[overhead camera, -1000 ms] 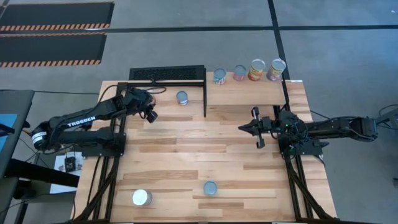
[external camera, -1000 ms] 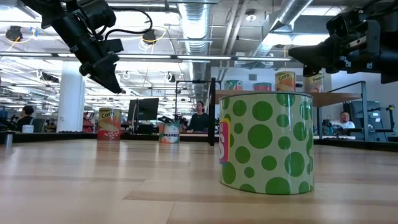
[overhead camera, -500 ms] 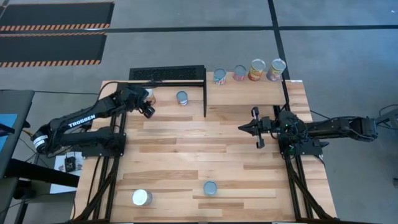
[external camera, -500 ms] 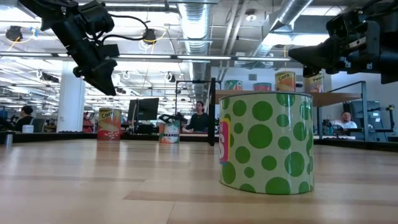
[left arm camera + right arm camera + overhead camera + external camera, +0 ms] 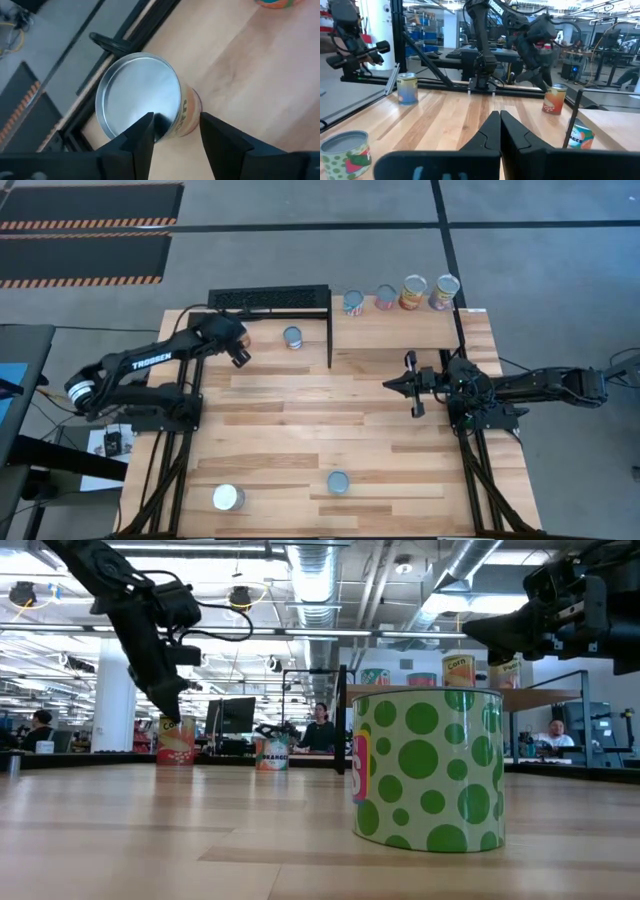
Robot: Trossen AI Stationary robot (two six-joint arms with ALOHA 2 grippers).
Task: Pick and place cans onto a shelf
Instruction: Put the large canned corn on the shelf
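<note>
The wooden worktop [image 5: 330, 420] carries a raised wooden shelf [image 5: 400, 323] at its far right part, with a dark frame [image 5: 270, 300] standing to the left of it. Both dark arms reach in from the sides.

The left arm stretches to the far left corner, and its left pincer [image 5: 238, 350] hangs just above an orange-labelled can [image 5: 145, 97] that stands upright there on the worktop. In the left wrist view the two fingers [image 5: 142, 137] stand spread, one to each side of the can's near edge, with nothing between them yet; the can's silvery top faces the camera. The low view shows the same can [image 5: 175, 740] under the fingertips.

The right pincer [image 5: 400, 385] hovers over the worktop in front of the shelf, its fingers pressed together and empty.

Four cans [image 5: 400, 295] stand in a row along the shelf's far edge. One more can [image 5: 292, 337] stands on the worktop under the dark frame, just left of the shelf. Two stand near the front edge: a white-topped one [image 5: 228, 498] and a green-dotted one [image 5: 338, 482], well apart from both arms.
</note>
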